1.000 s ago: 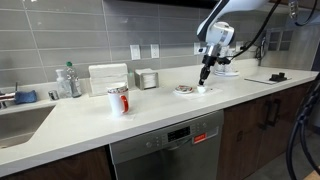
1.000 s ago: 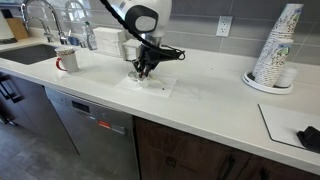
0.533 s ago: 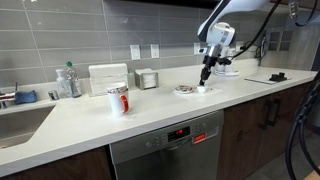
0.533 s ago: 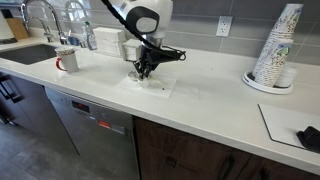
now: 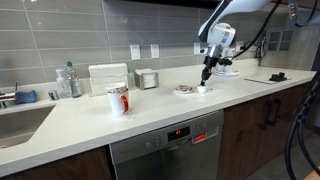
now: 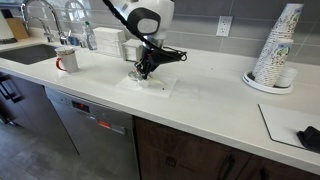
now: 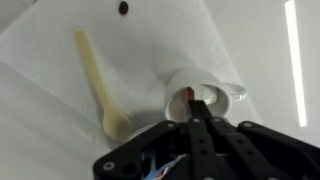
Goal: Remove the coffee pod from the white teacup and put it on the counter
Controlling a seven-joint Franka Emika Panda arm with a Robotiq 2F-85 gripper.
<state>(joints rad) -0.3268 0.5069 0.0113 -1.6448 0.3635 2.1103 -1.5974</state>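
Note:
The small white teacup (image 7: 222,84) stands on a white paper towel (image 7: 50,50) on the off-white counter (image 5: 150,115). It also shows in both exterior views (image 5: 203,89) (image 6: 136,76). My gripper (image 7: 190,106) points straight down over the cup's mouth, with its fingers pressed together. A small reddish-brown piece, the coffee pod (image 7: 186,97), sits pinched at the fingertips just inside the rim. In both exterior views the gripper (image 5: 206,75) (image 6: 143,69) hangs just above the cup.
A cream plastic spoon (image 7: 100,85) lies on the towel beside the cup. A flat plate (image 5: 184,91) sits next to it. A red-handled mug (image 5: 118,99) stands further along, and a sink (image 5: 15,125) lies at the end. A stack of paper cups (image 6: 278,48) stands apart.
The gripper has lowered slightly above the teacup and closed. Nothing else has moved.

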